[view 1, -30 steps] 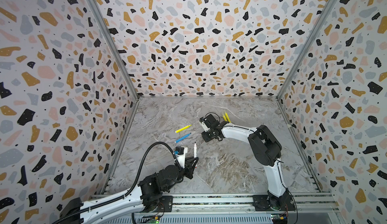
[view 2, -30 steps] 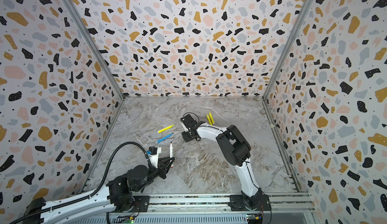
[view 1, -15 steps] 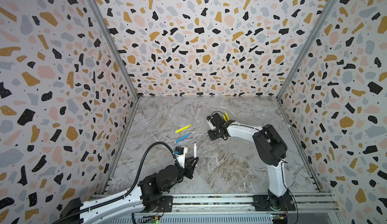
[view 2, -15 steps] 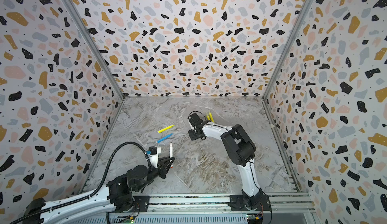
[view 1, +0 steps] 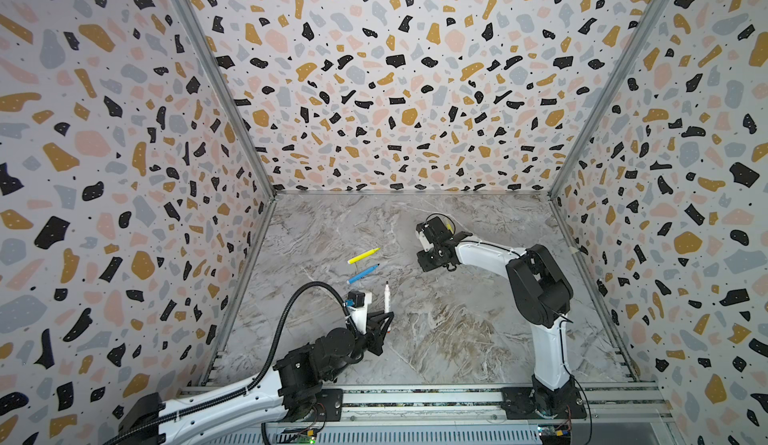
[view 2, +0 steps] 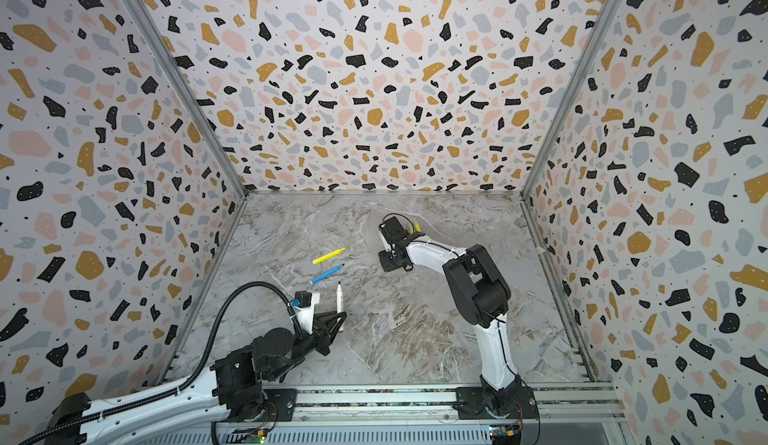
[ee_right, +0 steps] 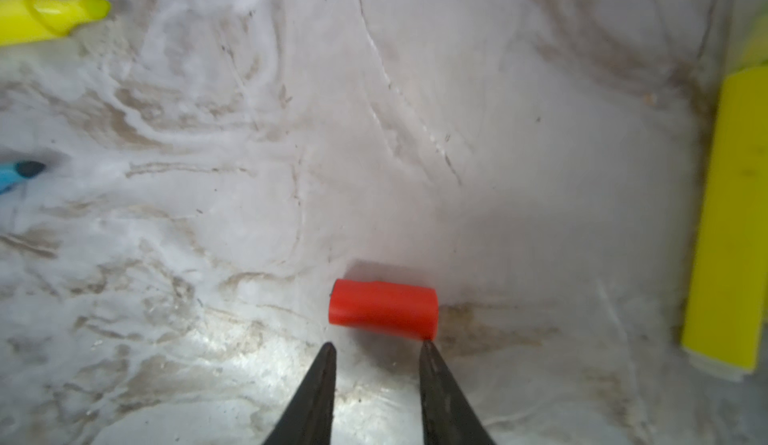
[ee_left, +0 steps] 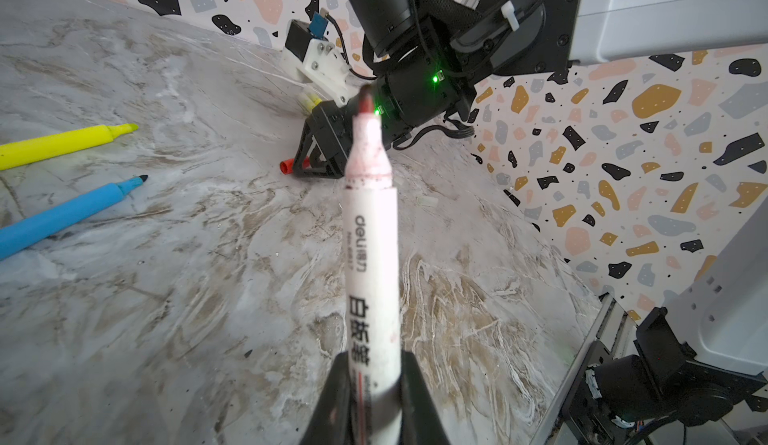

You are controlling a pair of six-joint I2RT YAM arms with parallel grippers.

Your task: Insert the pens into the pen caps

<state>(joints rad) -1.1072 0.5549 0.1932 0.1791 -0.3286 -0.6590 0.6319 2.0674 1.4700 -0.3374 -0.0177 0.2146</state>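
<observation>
We found the left pincer (ee_left: pixel 374 384) clenched on the white-barrelled pen (ee_left: pixel 370 235), a black finger pressed to each side of the lower barrel. The pen stuck out from it with its stained dark-red tip foremost and uncapped. In both top views the white-barrelled pen (view 1: pixel 387 299) (view 2: pixel 339 297) pointed away from the left pincer (view 1: pixel 381 323) (view 2: pixel 336 320) toward the back wall, near the front left of the tabletop (view 1: pixel 457 339).

The right pincer (ee_right: pixel 377 349) stood released, low over the marbled tabletop (ee_right: pixel 519 152), jaws parted with nothing between them. The red pen cap (ee_right: pixel 384 310) lay on its side just ahead of the fingertips, crosswise to the gap. One fingertip (ee_right: pixel 428 353) met the cap's end corner, though we could not tell whether it truly touched. In the left wrist view the red pen cap (ee_left: pixel 286 167) poked out beside the right pincer (ee_left: pixel 318 160), flat on the tabletop.

Farther out, a yellow pen (view 1: pixel 363 256) (view 2: pixel 328 256) and a blue pen (view 1: pixel 363 274) (view 2: pixel 327 274) lay near each other and roughly parallel, both uncapped, between the two arms and left of the right pincer (view 1: pixel 427 263) (view 2: pixel 388 264). Another yellow pen (ee_right: pixel 731 222) lay just beside the right pincer on its other side. In a top view only a tip of that other yellow pen (view 2: pixel 417 228) showed past the wrist.
</observation>
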